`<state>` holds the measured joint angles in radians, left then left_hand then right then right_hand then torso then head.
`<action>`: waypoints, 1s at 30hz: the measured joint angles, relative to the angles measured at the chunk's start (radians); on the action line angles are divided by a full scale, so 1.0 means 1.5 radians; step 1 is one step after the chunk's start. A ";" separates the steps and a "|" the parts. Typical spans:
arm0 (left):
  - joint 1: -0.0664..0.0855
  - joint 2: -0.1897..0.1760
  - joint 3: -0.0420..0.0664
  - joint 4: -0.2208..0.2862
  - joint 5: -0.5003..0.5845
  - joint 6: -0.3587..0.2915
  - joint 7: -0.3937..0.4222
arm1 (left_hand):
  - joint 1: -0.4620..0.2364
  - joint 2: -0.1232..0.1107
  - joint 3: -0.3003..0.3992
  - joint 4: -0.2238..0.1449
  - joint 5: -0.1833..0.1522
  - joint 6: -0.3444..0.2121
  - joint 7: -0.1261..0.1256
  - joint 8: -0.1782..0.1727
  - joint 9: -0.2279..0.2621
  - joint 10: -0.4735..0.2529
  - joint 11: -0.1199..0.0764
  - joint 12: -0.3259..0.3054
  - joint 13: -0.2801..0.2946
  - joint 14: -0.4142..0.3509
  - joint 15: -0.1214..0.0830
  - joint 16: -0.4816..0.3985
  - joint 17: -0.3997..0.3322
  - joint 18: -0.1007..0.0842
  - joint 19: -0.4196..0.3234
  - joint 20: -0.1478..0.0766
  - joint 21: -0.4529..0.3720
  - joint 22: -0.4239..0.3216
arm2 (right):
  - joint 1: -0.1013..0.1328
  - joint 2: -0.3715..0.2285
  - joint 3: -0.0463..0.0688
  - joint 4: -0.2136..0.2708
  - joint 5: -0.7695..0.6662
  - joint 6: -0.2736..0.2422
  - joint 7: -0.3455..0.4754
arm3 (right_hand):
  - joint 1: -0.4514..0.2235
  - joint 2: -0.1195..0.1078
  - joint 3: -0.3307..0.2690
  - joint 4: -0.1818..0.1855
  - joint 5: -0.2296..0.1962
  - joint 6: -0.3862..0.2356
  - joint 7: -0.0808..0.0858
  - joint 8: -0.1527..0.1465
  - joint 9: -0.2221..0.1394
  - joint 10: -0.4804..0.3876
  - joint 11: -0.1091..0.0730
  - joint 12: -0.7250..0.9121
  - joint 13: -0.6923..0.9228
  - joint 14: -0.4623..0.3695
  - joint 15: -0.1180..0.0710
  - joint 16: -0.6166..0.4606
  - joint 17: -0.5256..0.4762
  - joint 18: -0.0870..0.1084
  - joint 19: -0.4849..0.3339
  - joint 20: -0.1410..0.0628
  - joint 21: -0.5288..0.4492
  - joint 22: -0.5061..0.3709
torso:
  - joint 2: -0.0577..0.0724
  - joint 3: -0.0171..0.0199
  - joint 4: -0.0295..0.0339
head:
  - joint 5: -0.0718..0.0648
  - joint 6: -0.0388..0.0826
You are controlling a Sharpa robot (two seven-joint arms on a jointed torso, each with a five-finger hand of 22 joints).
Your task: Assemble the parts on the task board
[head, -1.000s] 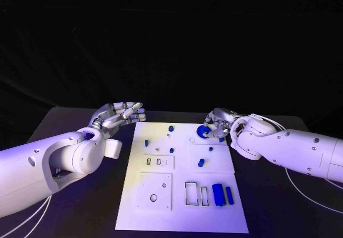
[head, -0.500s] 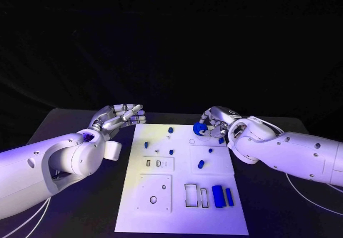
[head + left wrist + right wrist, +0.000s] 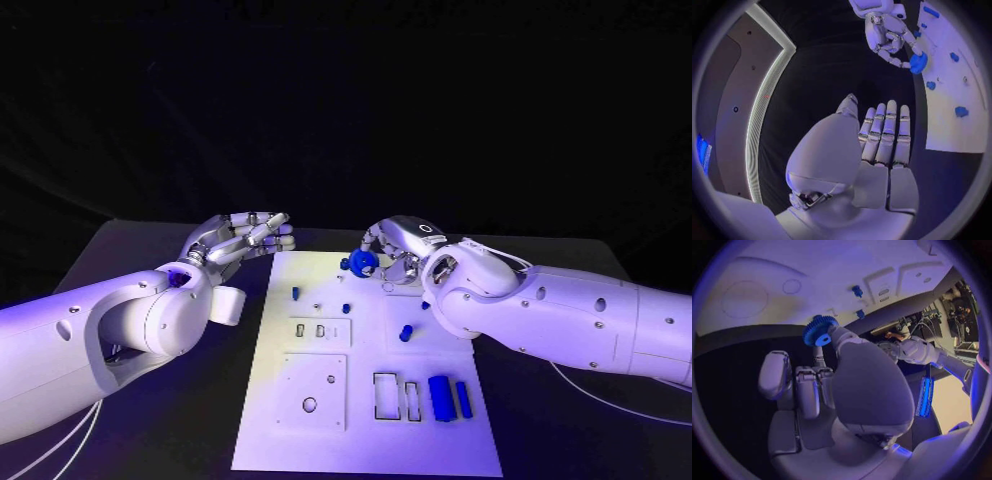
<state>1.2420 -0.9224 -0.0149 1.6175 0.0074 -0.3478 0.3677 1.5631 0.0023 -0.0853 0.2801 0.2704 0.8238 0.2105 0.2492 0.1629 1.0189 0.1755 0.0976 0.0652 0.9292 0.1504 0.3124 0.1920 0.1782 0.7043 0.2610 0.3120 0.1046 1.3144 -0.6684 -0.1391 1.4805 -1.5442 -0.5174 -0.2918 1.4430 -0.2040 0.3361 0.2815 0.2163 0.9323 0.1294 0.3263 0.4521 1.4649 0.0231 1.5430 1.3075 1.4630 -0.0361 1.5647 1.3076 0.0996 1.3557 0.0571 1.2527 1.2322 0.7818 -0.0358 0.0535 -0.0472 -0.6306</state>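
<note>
Black table, board (image 3: 368, 400) at centre | right hand (image 3: 392, 252) pinches gear (image 3: 361, 262), now carried leftward to board's 12 o'clock edge, likely nearing its peg | left hand (image 3: 238, 238) empty, fingers apart, at board's 10 o'clock.

A black table (image 3: 159, 250) carries the white task board (image 3: 368, 440), which lies flat at its middle, long side running away from the robot. White cables (image 3: 58, 440) trail over the table's near corners.
</note>
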 measured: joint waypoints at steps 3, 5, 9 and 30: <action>0.000 0.001 0.000 0.000 0.000 0.001 0.000 | 0.000 0.000 0.000 0.000 0.000 0.000 0.000 0.000 0.000 0.000 0.000 0.000 0.000 0.000 0.000 0.000 0.000 0.000 0.000 0.000 0.000 0.000 | -0.001 0.021 -0.001 -0.010 -0.011 0.000 -0.003 | 0.000 0.000 0.000 0.000 0.000 0.000 0.000 -0.002 0.000 0.000 0.000 0.000 0.000 0.000 0.000 0.000 0.000 0.000 0.000 0.000 0.000 0.000 | 0.001 -0.0001 0.0001 | 0.000 0.000; 0.000 0.001 0.000 0.000 0.000 0.001 0.000 | 0.000 0.000 0.000 0.000 0.000 0.000 0.000 0.000 0.000 0.000 0.000 0.000 0.000 0.000 0.000 0.000 0.000 0.000 0.000 0.000 0.000 0.000 | -0.002 0.032 -0.002 -0.017 -0.016 0.001 -0.004 | 0.000 0.000 0.000 0.000 -0.001 0.002 0.002 -0.003 0.000 0.000 0.000 0.000 0.000 0.000 0.000 0.000 0.000 0.000 0.000 0.000 0.000 0.000 | 0.001 -0.0001 0.0003 | 0.000 0.000; 0.000 0.002 0.000 0.000 0.000 0.002 0.000 | 0.000 0.000 0.000 0.000 0.000 0.000 0.000 0.000 0.000 0.000 0.000 0.000 0.000 0.000 0.000 0.000 0.000 0.000 0.000 0.000 0.000 0.000 | -0.008 0.050 -0.003 -0.028 -0.024 0.003 -0.008 | -0.003 -0.003 0.004 -0.001 -0.002 0.002 0.002 -0.005 0.000 0.000 0.000 0.000 0.000 0.000 0.000 0.000 0.000 0.000 0.000 0.000 0.000 0.000 | 0.001 0.0001 0.0004 | 0.000 0.000; 0.000 0.001 0.000 0.000 0.000 0.004 -0.001 | 0.000 0.000 0.000 0.000 0.000 0.000 0.000 0.000 0.000 0.000 0.000 0.000 0.000 0.000 0.000 0.000 0.000 0.000 0.000 0.000 0.000 0.000 | -0.026 0.090 -0.004 -0.064 -0.044 0.020 -0.017 | -0.008 -0.008 0.010 -0.001 0.001 0.002 0.002 -0.006 0.000 0.000 0.000 0.000 0.000 0.000 0.000 0.000 0.000 0.000 0.000 0.000 0.000 0.001 | 0.001 0.0006 -0.0004 | 0.002 -0.006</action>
<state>1.2422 -0.9202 -0.0149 1.6180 0.0074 -0.3422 0.3655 1.5631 0.0023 -0.0853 0.2801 0.2704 0.8238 0.2105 0.2492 0.1628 1.0188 0.1755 0.0977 0.0652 0.9292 0.1504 0.3124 0.1917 0.1781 0.7043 0.2610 0.3120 0.1047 1.2755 -0.5333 -0.1453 1.3845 -1.6107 -0.4880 -0.3168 1.4315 -0.2162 0.3511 0.2801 0.2172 0.9358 0.1325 0.3177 0.4521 1.4649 0.0232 1.5429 1.3073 1.4630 -0.0361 1.5647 1.3075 0.0998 1.3557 0.0572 1.2526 1.2332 0.7835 -0.0348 0.0528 -0.0438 -0.6395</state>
